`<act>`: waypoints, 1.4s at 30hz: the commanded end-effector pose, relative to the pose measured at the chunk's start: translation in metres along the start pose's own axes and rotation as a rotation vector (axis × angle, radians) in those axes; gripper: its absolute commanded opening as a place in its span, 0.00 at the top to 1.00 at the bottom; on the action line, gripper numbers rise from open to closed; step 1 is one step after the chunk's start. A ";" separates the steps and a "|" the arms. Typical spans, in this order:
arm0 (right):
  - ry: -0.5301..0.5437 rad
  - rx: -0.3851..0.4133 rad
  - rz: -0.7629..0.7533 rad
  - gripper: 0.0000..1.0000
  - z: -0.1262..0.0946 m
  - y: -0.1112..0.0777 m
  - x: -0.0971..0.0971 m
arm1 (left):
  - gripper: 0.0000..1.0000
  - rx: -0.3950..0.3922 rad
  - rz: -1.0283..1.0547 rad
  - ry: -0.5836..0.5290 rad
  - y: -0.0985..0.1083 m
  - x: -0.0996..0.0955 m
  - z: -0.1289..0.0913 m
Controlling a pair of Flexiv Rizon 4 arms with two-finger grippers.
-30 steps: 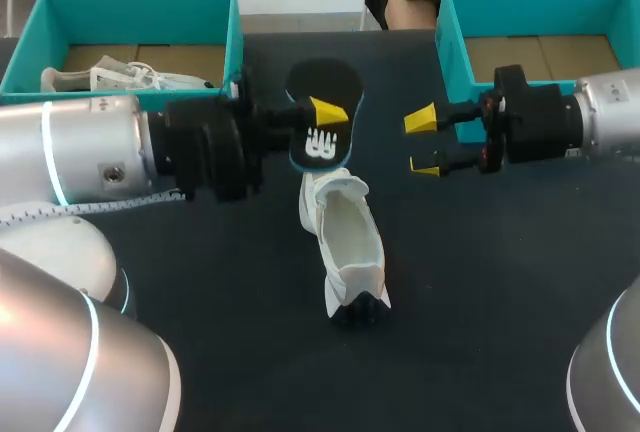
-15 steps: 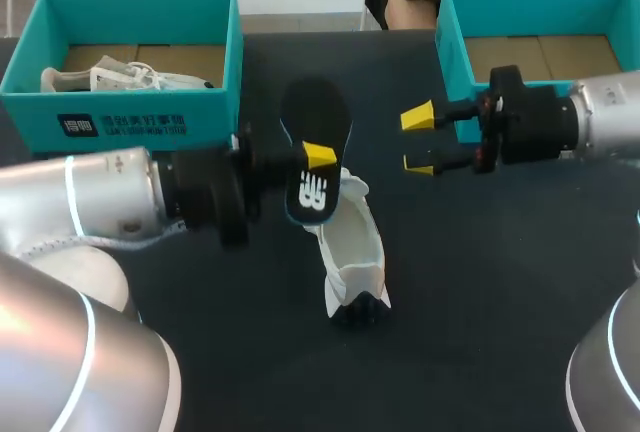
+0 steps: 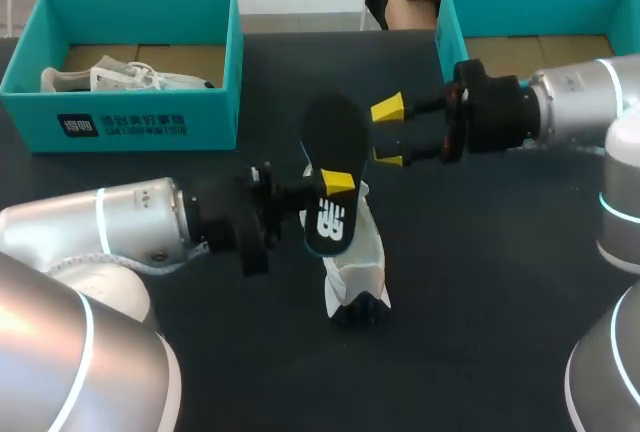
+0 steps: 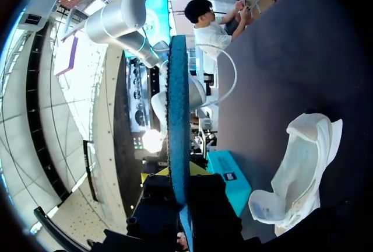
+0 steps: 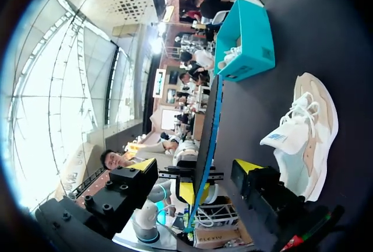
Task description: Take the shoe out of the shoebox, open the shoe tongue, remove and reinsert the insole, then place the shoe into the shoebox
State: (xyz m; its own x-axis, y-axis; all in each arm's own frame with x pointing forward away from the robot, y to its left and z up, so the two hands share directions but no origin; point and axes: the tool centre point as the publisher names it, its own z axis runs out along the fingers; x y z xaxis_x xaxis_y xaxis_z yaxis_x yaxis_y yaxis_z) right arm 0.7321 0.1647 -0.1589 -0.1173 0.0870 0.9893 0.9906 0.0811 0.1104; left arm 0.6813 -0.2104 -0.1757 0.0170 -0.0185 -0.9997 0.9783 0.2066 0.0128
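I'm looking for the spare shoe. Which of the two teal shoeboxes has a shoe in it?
The left shoebox: a white shoe lies inside it. The right shoebox shows only bare cardboard.

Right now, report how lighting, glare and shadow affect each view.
Head view: even light; the black insole nearly merges with the dark table, while the white shoe stands out; bright glints on the left arm's shell. Left wrist view: window glare washes out the area behind the insole's edge. Right wrist view: the same glare beyond the table, yet the shoe is well lit.
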 end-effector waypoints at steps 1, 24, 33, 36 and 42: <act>0.012 0.012 0.011 0.51 0.011 0.007 -0.006 | 1.00 -0.002 0.002 -0.001 0.000 0.002 0.024; 0.067 0.033 0.028 0.91 0.024 0.009 -0.011 | 1.00 -0.022 0.011 -0.021 0.012 0.004 0.037; 0.072 0.017 0.053 1.00 0.020 0.008 -0.014 | 0.15 -0.034 -0.027 -0.036 0.014 -0.006 0.021; 0.074 0.004 0.065 1.00 0.016 0.007 -0.019 | 0.00 -0.041 -0.031 -0.017 0.023 -0.005 0.006; 0.079 0.004 0.089 1.00 0.009 0.006 -0.025 | 0.00 -0.081 -0.021 0.022 0.041 0.006 -0.023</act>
State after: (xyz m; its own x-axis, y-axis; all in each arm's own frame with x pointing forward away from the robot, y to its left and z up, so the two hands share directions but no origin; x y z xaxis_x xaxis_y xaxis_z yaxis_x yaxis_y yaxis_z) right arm 0.7418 0.1756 -0.1820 -0.0248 0.0185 0.9995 0.9966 0.0795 0.0233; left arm 0.7228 -0.2035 -0.1821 -0.0063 -0.0104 -0.9999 0.9538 0.3002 -0.0091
